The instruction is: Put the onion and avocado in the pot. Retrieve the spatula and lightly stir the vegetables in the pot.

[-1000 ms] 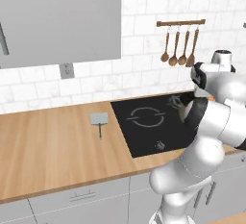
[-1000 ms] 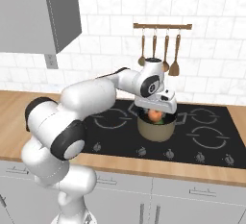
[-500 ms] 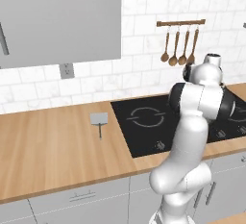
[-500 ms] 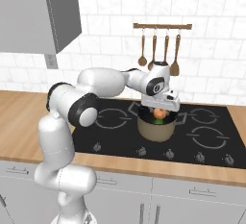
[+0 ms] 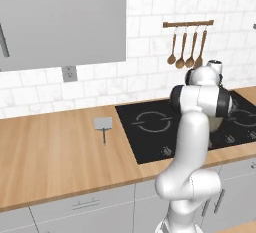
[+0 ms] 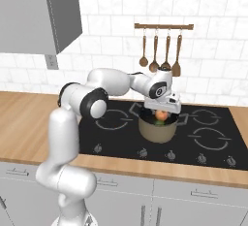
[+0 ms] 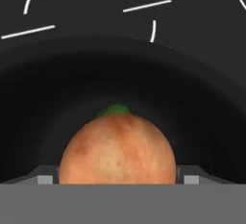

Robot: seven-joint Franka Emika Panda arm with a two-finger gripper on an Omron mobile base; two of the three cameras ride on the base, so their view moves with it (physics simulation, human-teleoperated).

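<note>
The tan pot (image 6: 157, 129) stands on the black hob, and my gripper (image 6: 162, 107) hangs just over its mouth. My gripper holds the orange-brown onion (image 6: 162, 116) (image 7: 117, 151), with the green avocado (image 7: 114, 109) peeking out behind it. In the hand view the onion sits between my gripper (image 7: 115, 176) fingertips (image 7: 45, 177), and they touch it on each side, so the jaws are closed on it. The grey spatula (image 5: 103, 124) lies flat on the wooden counter left of the hob, its thin dark handle pointing to the front edge.
Several brown wooden spoons hang from a rail (image 6: 162, 26) (image 5: 188, 24) on the tiled wall behind the hob (image 6: 116, 123). A grey wall cabinet (image 5: 60, 17) hangs over the wooden counter (image 5: 50, 152). My own arm blocks most of the pot in the left base view.
The arm's elbow and upper links have swung round while the hand stayed over the pot. The jaws are as wide as before and the onion is still held over the pot.
</note>
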